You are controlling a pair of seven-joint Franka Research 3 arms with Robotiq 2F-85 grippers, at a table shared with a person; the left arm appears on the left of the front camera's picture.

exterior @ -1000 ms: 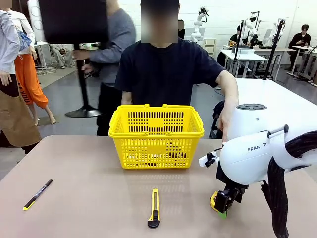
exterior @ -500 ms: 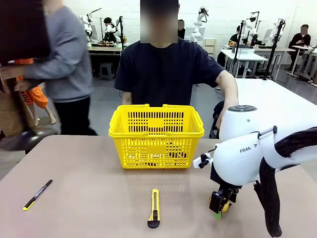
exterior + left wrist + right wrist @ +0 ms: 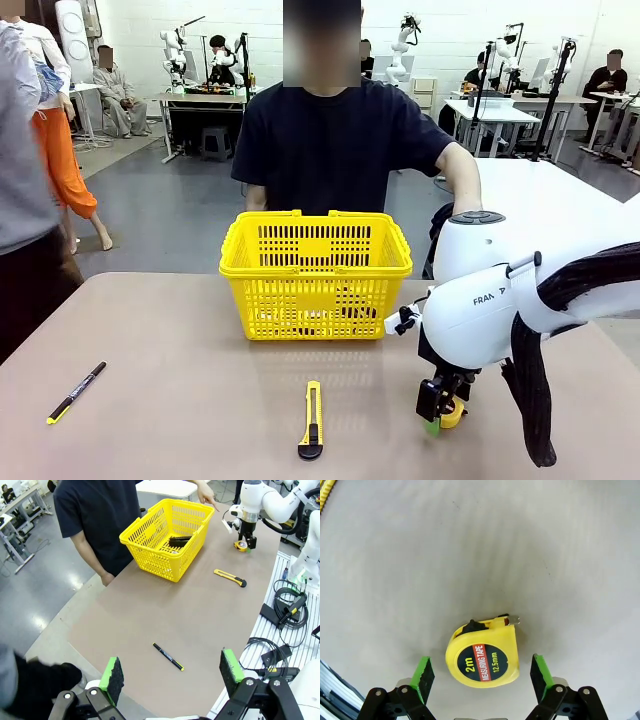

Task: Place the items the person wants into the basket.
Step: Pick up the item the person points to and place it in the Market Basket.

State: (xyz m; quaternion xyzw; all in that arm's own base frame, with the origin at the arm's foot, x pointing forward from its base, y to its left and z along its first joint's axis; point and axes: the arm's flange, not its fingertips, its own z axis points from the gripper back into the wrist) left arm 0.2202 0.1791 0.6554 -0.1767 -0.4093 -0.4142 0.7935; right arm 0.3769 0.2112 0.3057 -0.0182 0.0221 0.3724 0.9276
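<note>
The yellow basket [image 3: 315, 272] sits on the brown worktop [image 3: 180, 400], on the far side, right in front of the person [image 3: 340, 145] in the dark shirt. Its handles are folded down. In the left wrist view a long black stapler [image 3: 180, 540] lies inside the basket [image 3: 169, 536]. The tape [image 3: 483, 656] is round, yellow and black, and lies flat on the worktop to the right of the basket and nearer the robot. The right jaws [image 3: 482, 675] hang just over it and stand wide open, with one green pad [image 3: 424, 676] on each side of the tape, not touching it. In the front view the right jaws [image 3: 440, 405] are low over the tape [image 3: 452, 413], and the big white arm hides part of it. The person's hand [image 3: 206, 492] points down at the worktop beside the basket, on the side where the tape [image 3: 241, 545] lies. A yellow and black knife [image 3: 312, 420] lies in front of the basket, nearer the robot. A slim black pen [image 3: 76, 392] with a yellow tip lies far to the left of the basket, near the worktop's edge. The left jaws [image 3: 172, 680] are wide open too and hold nothing; they hang high up, far from the basket, above the pen [image 3: 168, 656].
</note>
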